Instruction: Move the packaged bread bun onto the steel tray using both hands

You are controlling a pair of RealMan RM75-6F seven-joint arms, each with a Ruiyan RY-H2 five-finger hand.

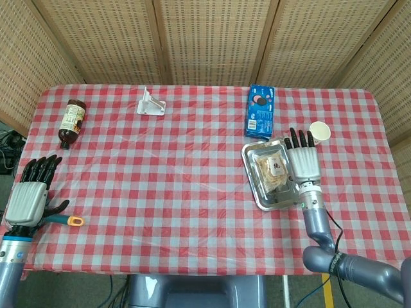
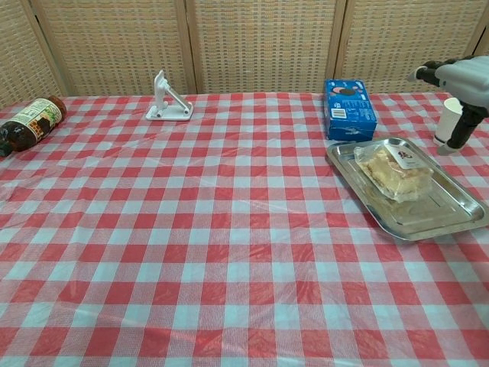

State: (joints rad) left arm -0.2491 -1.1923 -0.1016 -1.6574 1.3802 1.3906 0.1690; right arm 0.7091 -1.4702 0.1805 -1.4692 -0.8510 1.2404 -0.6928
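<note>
The packaged bread bun [image 1: 272, 171] [image 2: 394, 170], in clear wrap with a small label, lies flat in the steel tray [image 1: 258, 194] [image 2: 428, 223] at the table's right. My right hand [image 1: 304, 158] [image 2: 456, 82] hovers just right of the tray with its fingers spread and nothing in it, clear of the bun. Down at the table's left front corner, my left hand [image 1: 31, 192] is open and empty too; only the head view shows it.
A blue cookie box [image 1: 261, 111] [image 2: 348, 109] lies behind the tray. A white paper cup [image 1: 319, 132] [image 2: 448, 120] stands close to my right hand. A brown bottle [image 1: 72, 120] and a white bracket [image 1: 150, 102] sit far left. An orange-and-teal tool [image 1: 69, 221] lies by my left hand.
</note>
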